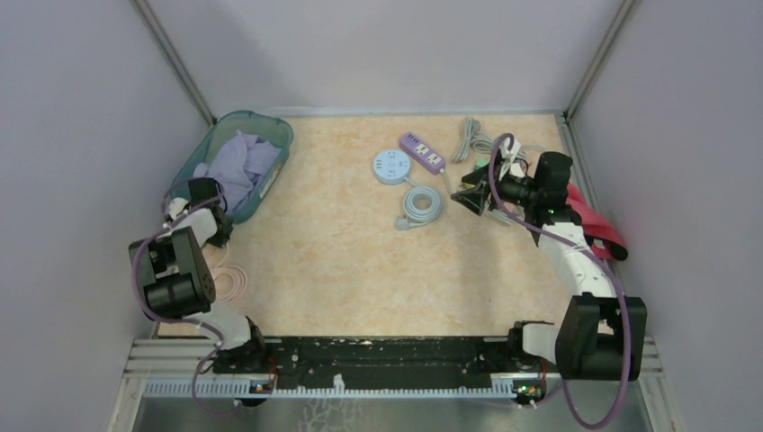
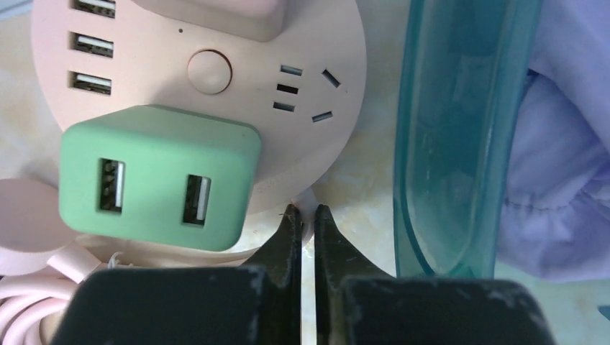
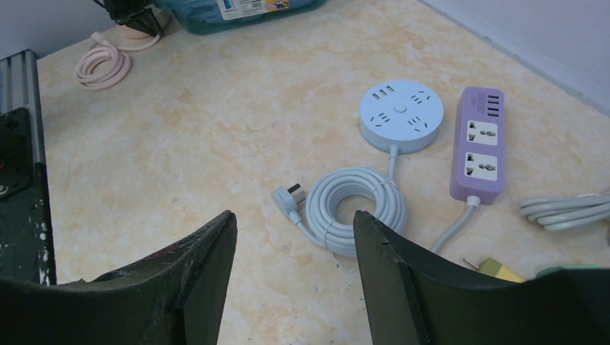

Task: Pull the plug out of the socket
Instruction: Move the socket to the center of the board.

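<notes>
Tightly closed on the pink socket's cord, left hand sits between green plug and basket wall; right hand stands wide, empty.

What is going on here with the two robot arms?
The left arm is at a pink round socket beside a teal basket. A green plug sits in it, not yet pulled off. The left pincer is shut next to the plug and holds the pink socket's cord. The right pincer hangs open over the table, facing a blue round socket and a purple power strip.
</notes>
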